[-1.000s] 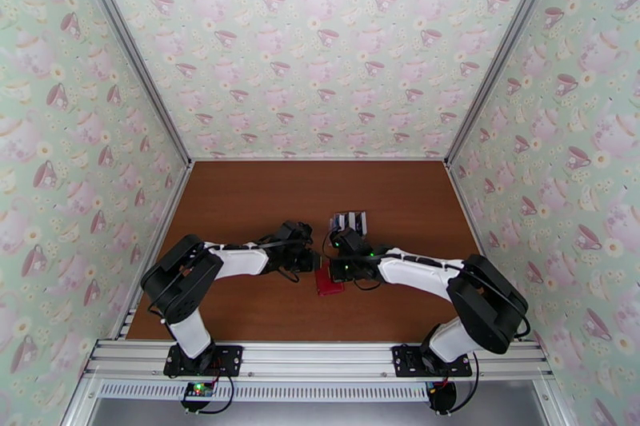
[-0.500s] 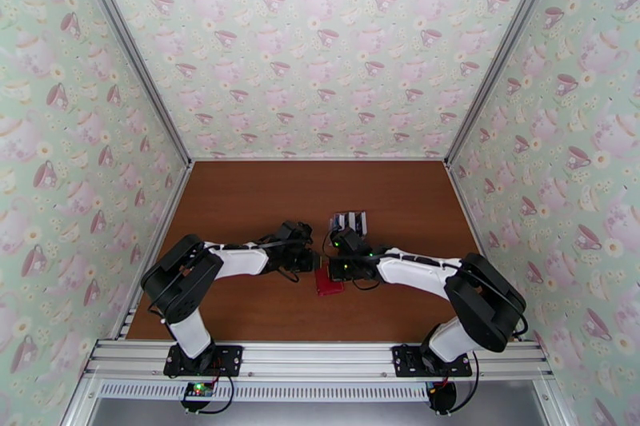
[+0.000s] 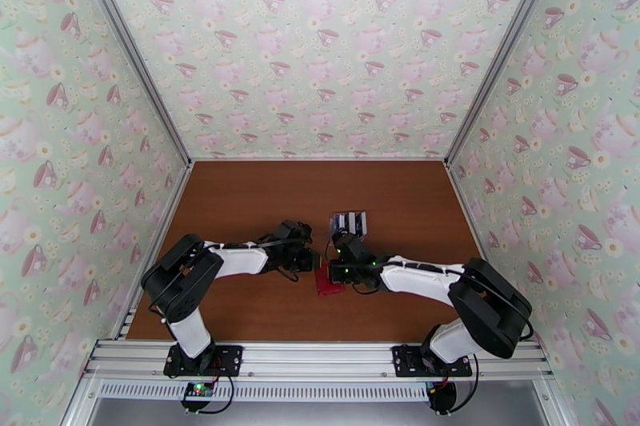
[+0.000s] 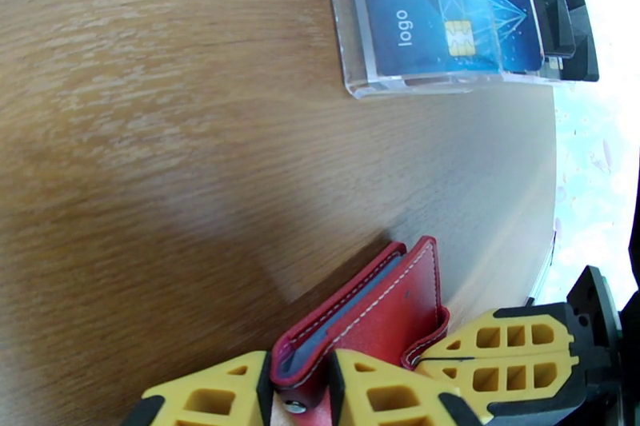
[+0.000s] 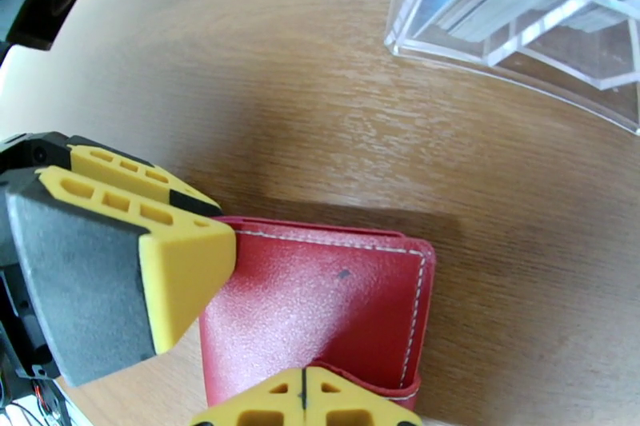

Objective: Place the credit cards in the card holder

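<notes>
Both left pincer [image 4: 298,389], right pincer [image 5: 304,392] grip card holder [image 5: 320,300]; rack [image 5: 552,72] holding credit cards [image 4: 448,12] nearby.

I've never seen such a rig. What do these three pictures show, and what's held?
Two robot arms stand bolted at the near edge of the table, each ending in a two-finger gripper. The overhead picture shows both; the other two come from cameras on the wrists, so yellow fingers loom large. On the table lie a red card holder and a clear rack holding the credit cards. The left gripper clamps the card holder's edge; the right gripper is closed at its snap tab, apparently pinching it.
</notes>
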